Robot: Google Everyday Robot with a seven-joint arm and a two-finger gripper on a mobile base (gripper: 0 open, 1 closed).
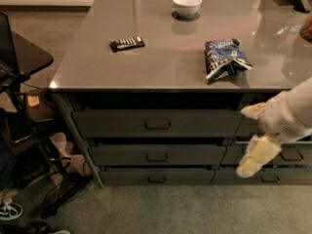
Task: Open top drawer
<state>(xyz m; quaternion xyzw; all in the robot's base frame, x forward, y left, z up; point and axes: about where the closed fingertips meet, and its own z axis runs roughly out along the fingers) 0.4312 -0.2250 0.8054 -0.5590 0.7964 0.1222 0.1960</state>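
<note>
The top drawer [117, 123] is the wide dark grey front just under the counter edge, with a small loop handle [157, 125] at its centre and a dark gap above it. Its inside does not show. My gripper [247, 140] hangs at the right, in front of the narrower drawers and just past the top drawer's right end, well right of the handle. Its cream fingers [255, 157] stand apart, open, with nothing between them.
On the grey counter [161, 67] lie a white bowl [186, 5], a blue snack bag [225, 58] and a dark bar [127, 43]. Two lower wide drawers [157, 155] sit beneath. A black side table [22, 57], cables and shoes [9, 211] crowd the left floor.
</note>
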